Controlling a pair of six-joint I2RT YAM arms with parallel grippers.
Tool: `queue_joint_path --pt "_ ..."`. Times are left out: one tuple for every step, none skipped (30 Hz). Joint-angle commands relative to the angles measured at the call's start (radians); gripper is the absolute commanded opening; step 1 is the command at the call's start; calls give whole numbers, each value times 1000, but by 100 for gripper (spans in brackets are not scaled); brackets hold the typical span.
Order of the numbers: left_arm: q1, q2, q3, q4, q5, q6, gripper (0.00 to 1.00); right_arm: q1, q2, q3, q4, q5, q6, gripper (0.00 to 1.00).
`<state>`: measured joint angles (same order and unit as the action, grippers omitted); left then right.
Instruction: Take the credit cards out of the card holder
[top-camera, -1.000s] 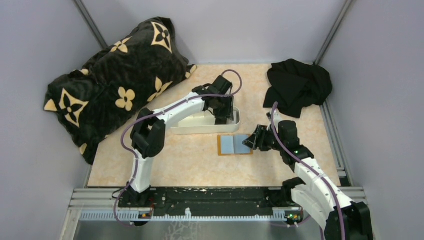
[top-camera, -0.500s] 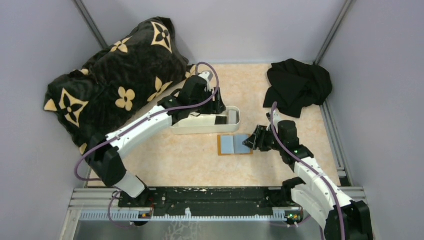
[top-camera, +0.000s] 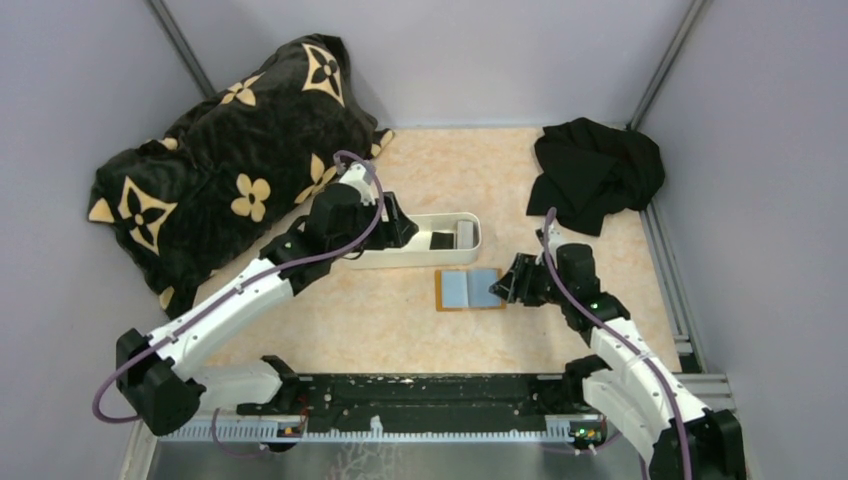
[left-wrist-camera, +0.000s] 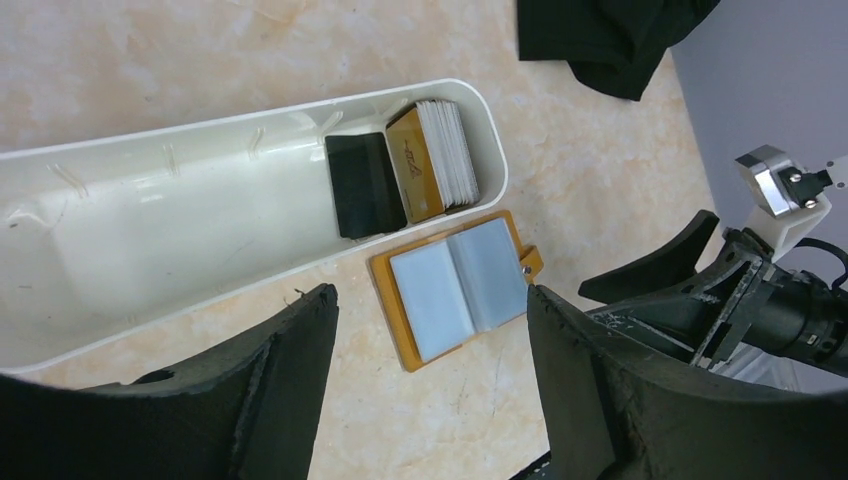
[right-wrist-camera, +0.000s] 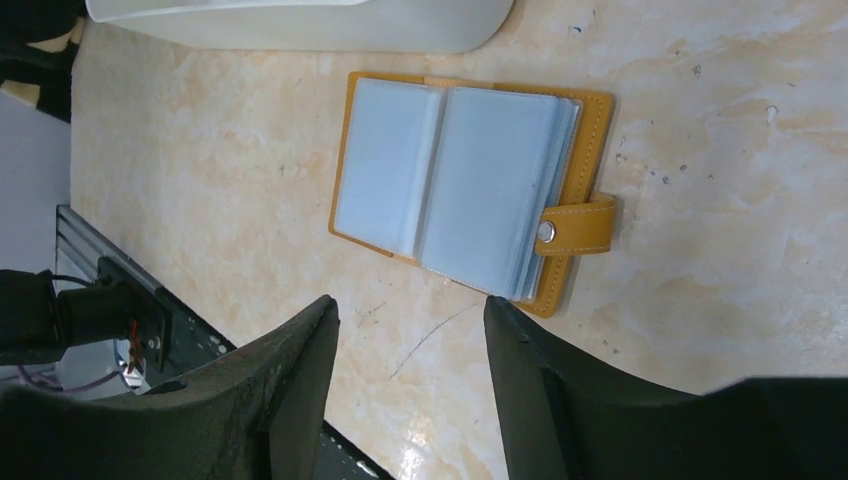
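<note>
The card holder (top-camera: 470, 290) is at the centre of the top view, on the table (top-camera: 400, 330) just below the right end of the white tray (top-camera: 400, 258). It lies open and flat, with its grey-blue panels up. Its long axis runs left-right across the frame and its spine runs up-down. Its snap tab (right-wrist-camera: 575, 225) sticks out of the right edge toward the right gripper (top-camera: 505, 285).

In the right wrist view the right gripper (right-wrist-camera: 410, 305) is partly open with nothing between its fingers, and the holder (right-wrist-camera: 465, 185) sits beyond the tips. From the top view we cannot tell if a fingertip touches the holder's right edge.

The left gripper (top-camera: 400, 225) is over the tray's middle. In its own view the left gripper (left-wrist-camera: 428, 300) is wide open and holds nothing.

The credit cards (left-wrist-camera: 435, 160) are in the right end of the tray (left-wrist-camera: 150, 220). There is a stack with a gold face, seemingly on edge, though we cannot count it. A black card (left-wrist-camera: 362, 185) is just to its left. The holder (left-wrist-camera: 455, 288) lies outside the tray wall, just beside it.

A dark pillow with tan flowers (top-camera: 230, 170) is at upper left. A black cloth (top-camera: 595, 170) is at upper right.
</note>
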<state>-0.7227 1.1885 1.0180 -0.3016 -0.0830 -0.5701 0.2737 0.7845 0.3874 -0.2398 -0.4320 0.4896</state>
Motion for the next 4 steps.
queue_joint_path --pt "5 -22 0 16 -28 28 75 -1 -33 56 -8 34 -2 57" --pt "5 -24 1 16 -22 31 75 -1 -36 55 -11 36 0 57" --pt "5 -25 1 15 -19 33 75 -1 -39 56 -12 35 2 57" --pt "5 -27 -1 17 -17 31 75 -2 -44 54 -13 35 3 57"
